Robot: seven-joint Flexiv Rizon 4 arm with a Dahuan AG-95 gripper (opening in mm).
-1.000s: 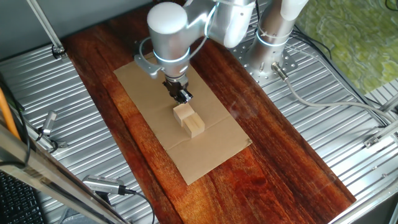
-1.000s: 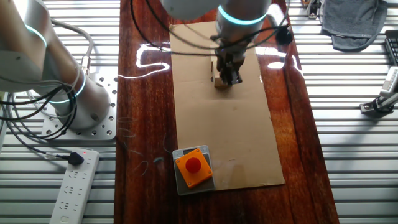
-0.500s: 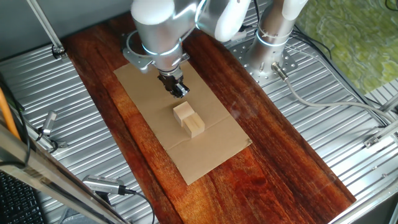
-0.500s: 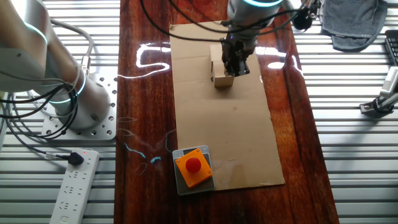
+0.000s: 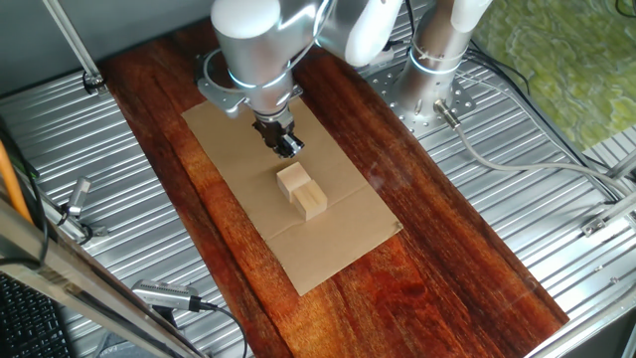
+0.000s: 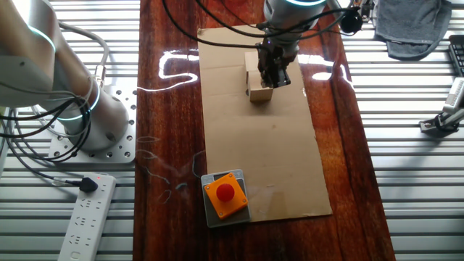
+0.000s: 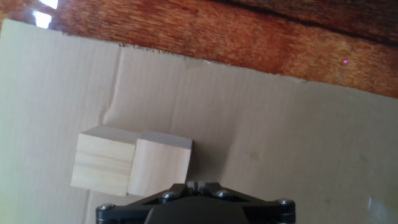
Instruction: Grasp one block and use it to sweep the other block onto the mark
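Hand view: two touching blocks (image 7: 132, 163) on cardboard (image 7: 280, 143).

Mark too small to spot in any view. Far block (image 6: 251, 67) half hidden behind gripper (image 6: 275, 72).

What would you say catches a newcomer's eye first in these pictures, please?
Probably the silver arm, its gripper hanging empty above the cardboard sheet on the dark wooden table. Just below it, two wooden blocks sit touching side by side. In the other fixed view, an orange box stands out at the sheet's near corner.
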